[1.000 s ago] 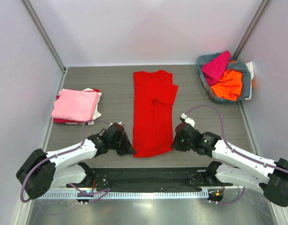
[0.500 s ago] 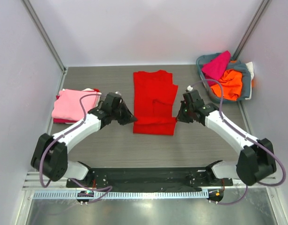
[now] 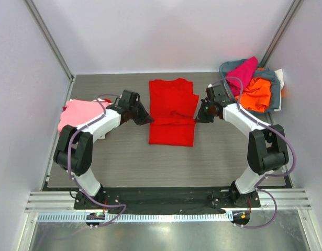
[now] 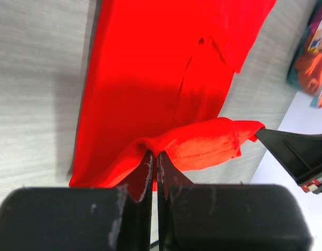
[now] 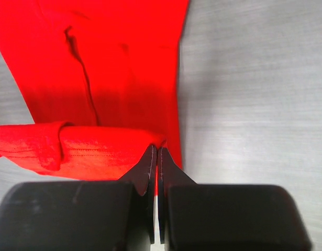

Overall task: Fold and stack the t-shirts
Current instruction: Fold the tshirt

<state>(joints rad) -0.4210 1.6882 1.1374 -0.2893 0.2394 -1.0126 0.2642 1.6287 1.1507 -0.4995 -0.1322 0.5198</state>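
**Red shirt half folded, both claws pinching the hem**

The red t-shirt [image 3: 172, 99] lies in the middle of the desk [image 3: 124, 157], with the collar toward the far wall. It appears folded into a rectangle somewhat longer than it is wide. Its lower part is lifted and doubled over toward the collar.

The left claw [image 4: 154, 154] is pressed together on the left corner of the lifted hem. The right claw [image 5: 156, 150] is pressed together on the right corner. In both wrist views the red cloth goes in between the fingertips, and the hem hangs between the two claws as a soft roll.

The cloth looks light and very limp. It has no stiffness of its own, so it sags in the middle and will go wherever the corners go. I judge it is neither slippery nor fragile, but a thin pinch can lose one layer. The best places to hold are the two corners of the hem, with all layers together. The claws should be level and far enough apart to stretch the edge, so that the fold lands straight.

A folded pink t-shirt [image 3: 82, 112] rests at the left of the desk on other folded cloth; this seems to be the stack. A magenta t-shirt [image 3: 243, 70] and an orange t-shirt [image 3: 255, 94] lie in the basket [image 3: 276, 94] at the far right corner.
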